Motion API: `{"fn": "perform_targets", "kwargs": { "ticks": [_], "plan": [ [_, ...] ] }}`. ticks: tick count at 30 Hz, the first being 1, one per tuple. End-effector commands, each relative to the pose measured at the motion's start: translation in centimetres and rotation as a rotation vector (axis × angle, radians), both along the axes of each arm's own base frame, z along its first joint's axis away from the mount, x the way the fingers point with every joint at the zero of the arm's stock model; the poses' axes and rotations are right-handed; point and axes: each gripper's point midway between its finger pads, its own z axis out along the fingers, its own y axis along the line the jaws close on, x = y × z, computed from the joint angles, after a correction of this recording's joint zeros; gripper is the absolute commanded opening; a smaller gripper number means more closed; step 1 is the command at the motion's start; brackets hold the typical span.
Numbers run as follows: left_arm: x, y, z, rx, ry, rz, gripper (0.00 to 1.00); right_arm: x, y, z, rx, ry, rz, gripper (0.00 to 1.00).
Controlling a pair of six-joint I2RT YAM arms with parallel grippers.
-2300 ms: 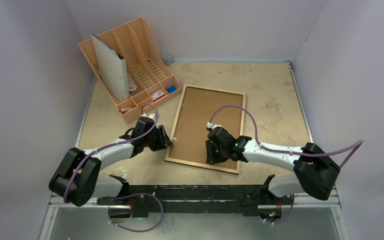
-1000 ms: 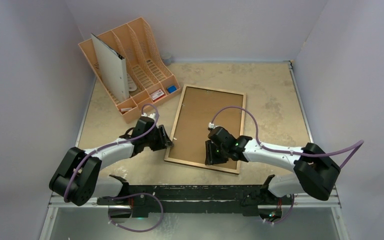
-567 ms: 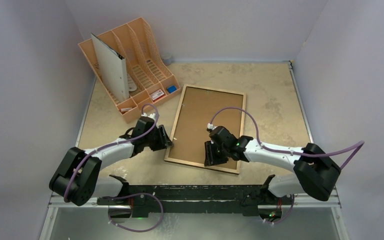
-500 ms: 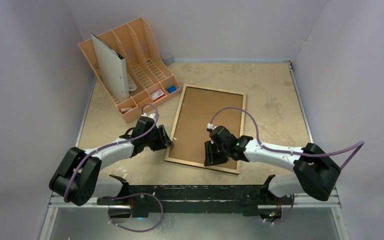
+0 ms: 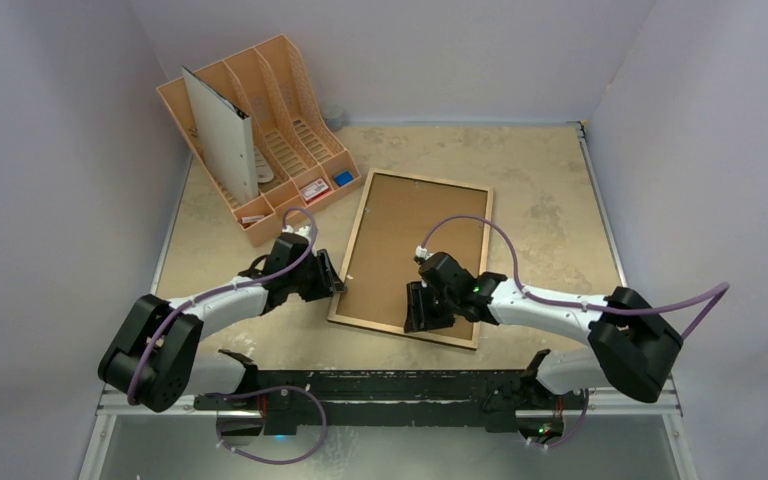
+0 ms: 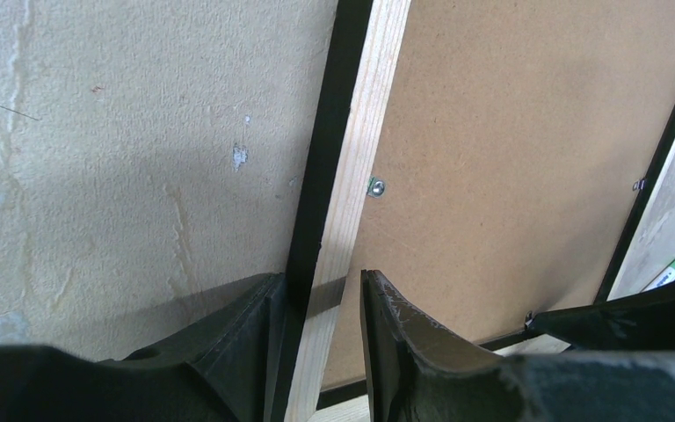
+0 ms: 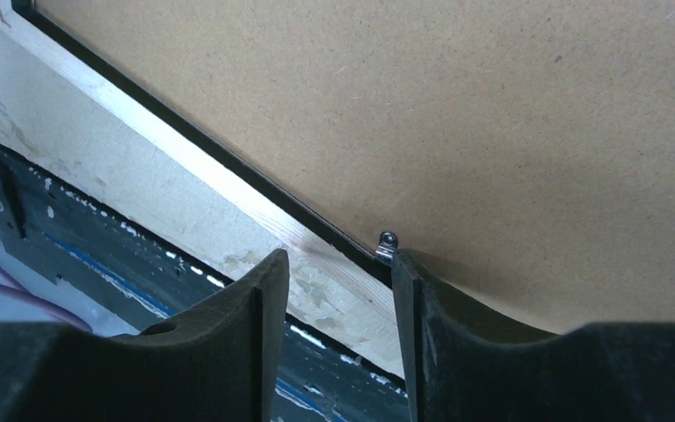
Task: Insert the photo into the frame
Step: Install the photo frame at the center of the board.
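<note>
The frame (image 5: pixel 425 180) lies face down mid-table with the brown backing board (image 5: pixel 410 240) set in it. The photo's print does not show in any view. My left gripper (image 5: pixel 335 283) is closed round the frame's left rim (image 6: pixel 366 132), with one finger on the black outer edge and the other inside it. My right gripper (image 5: pixel 415 316) is open over the near rim (image 7: pixel 228 189). Its fingers straddle the rim, and the inner one sits against a small metal clip (image 7: pixel 387 242). Another clip (image 6: pixel 375 186) sits on the left rim.
A peach file organiser (image 5: pixel 290 100) stands at the back left and holds a large upright white sheet (image 5: pixel 222 135) whose printed side, if any, is hidden. Small cards and a blue item (image 5: pixel 343 178) lie in its front trays. The black base rail (image 5: pixel 390 385) runs along the near edge.
My right gripper has crept a little left and nearer along the frame's near rim. The left arm and the frame have not moved.
</note>
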Motion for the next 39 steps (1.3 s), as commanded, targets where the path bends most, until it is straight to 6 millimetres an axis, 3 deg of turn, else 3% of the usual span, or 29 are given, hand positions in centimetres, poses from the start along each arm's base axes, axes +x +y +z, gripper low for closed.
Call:
{"fn": "perform_targets", "kwargs": {
  "ticks": [1, 9, 17, 21, 24, 29, 33, 39],
  "plan": [
    [-1.6, 0.1, -1.3, 0.007, 0.054, -0.019, 0.39, 1.9, -1.9, 0.6, -0.120, -0.074, -0.144, 0.53],
    [-2.0, -2.6, 0.7, -0.140, 0.011, -0.143, 0.41, 7.4, -3.5, 4.5, -0.156, -0.250, -0.416, 0.62],
    [-3.0, -4.6, 1.4, -0.227, 0.022, -0.229, 0.43, 12.7, -2.9, 5.6, -0.133, -0.261, -0.503, 0.66],
    [-3.2, -5.5, 1.8, -0.264, 0.022, -0.269, 0.45, 15.3, -1.8, 6.1, -0.109, -0.275, -0.482, 0.61],
    [-3.1, -5.7, 2.3, -0.273, 0.001, -0.277, 0.49, 17.2, -2.2, 6.3, -0.155, -0.297, -0.493, 0.60],
    [-1.2, -2.0, 1.3, -0.064, -0.047, -0.091, 0.56, 20.4, -0.7, 7.7, -0.179, -0.373, -0.432, 0.59],
    [-0.2, 1.1, 1.9, 0.043, -0.096, 0.062, 0.63, 20.3, 2.4, 6.8, -0.228, -0.351, -0.354, 0.59],
    [0.2, 2.9, 3.6, 0.050, -0.168, 0.180, 0.63, 19.5, 7.6, 5.7, -0.201, -0.320, -0.302, 0.60]
  ]
}}
